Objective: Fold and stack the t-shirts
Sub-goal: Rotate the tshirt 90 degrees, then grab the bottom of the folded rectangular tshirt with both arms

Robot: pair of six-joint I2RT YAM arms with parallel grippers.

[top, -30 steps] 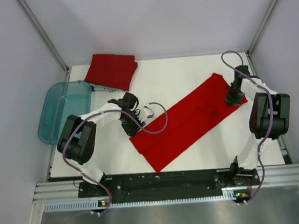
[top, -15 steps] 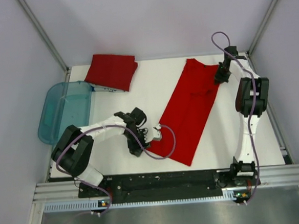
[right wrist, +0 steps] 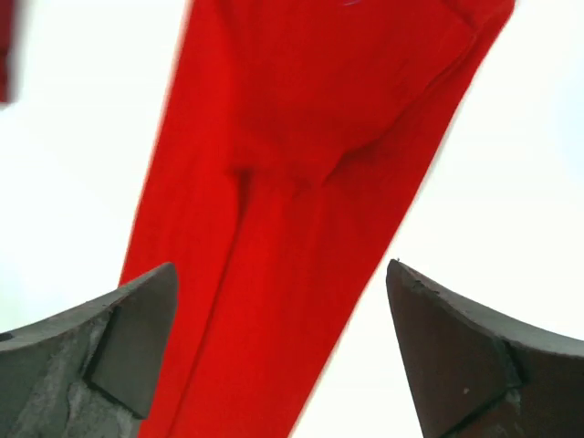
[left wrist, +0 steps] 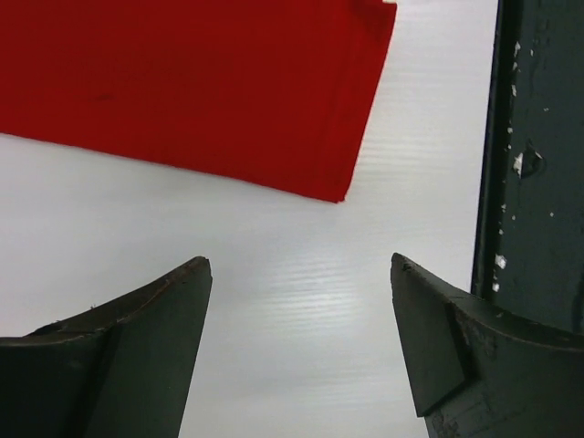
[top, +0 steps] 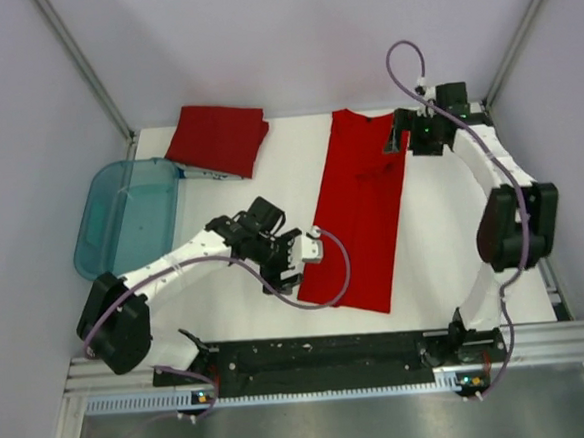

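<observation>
One red t-shirt (top: 360, 209) lies flat as a long folded strip, running from the back of the table toward the near edge. A second red t-shirt (top: 218, 139) rests folded at the back left. My left gripper (top: 288, 269) hovers open just left of the strip's near corner. In the left wrist view that gripper (left wrist: 299, 265) holds nothing, and the strip's corner (left wrist: 182, 82) lies ahead on the white table. My right gripper (top: 404, 139) is open beside the strip's far end. In the right wrist view it (right wrist: 281, 269) hangs above the fabric (right wrist: 310, 137), empty.
A translucent teal tub (top: 126, 216) sits at the table's left edge. The black rail (left wrist: 538, 164) along the near edge lies close to the left gripper. Grey walls and metal frame posts (top: 86, 68) enclose the table.
Both arms swung the long t-shirt from a diagonal to nearly front-to-back. Both grippers then opened and let it go, the right one from fully shut.
</observation>
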